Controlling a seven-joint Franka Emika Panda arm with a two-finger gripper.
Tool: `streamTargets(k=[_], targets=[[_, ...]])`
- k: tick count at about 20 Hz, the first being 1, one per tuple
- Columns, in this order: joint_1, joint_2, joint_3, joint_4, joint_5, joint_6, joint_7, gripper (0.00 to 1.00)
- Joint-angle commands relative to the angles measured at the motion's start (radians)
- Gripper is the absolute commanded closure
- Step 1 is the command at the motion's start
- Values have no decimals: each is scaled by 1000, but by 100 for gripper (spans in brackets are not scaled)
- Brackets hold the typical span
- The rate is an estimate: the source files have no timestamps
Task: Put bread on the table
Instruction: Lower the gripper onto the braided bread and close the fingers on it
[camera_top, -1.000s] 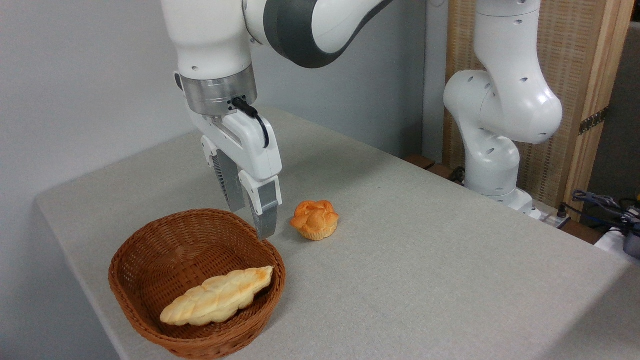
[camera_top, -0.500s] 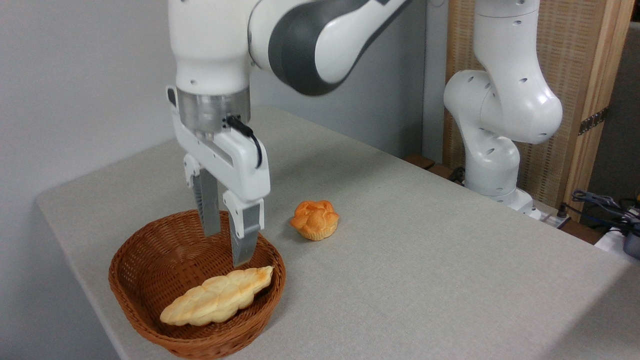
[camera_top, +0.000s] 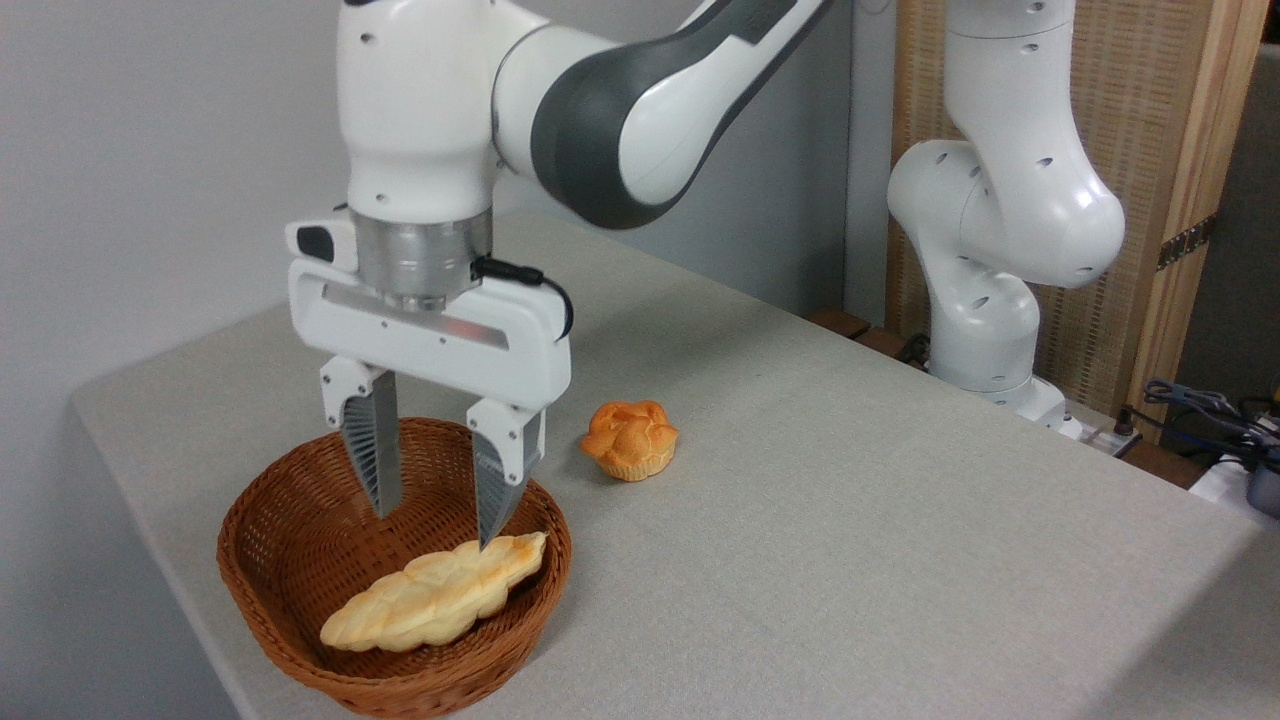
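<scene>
Grey-beige fabric-covered table (camera_top: 800, 500), white two-finger gripper (camera_top: 433, 530) spread wide and empty, long braided pale-golden bread (camera_top: 435, 595) just below its fingertips inside brown woven wicker basket (camera_top: 260, 540), small orange muffin-shaped bun (camera_top: 630, 440) off to its right

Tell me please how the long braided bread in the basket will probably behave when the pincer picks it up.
The bread looks rigid and probably light, so it should lift as one piece. Its bumpy braided surface may give the open pincer an uneven hold. It lies slanted against the basket wall, so a grasp near one tapered end might let it tilt or swing.
</scene>
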Motion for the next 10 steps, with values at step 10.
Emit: streamTargets(k=[10], targets=[[-56, 117, -18, -2, 175, 102, -61, 0]])
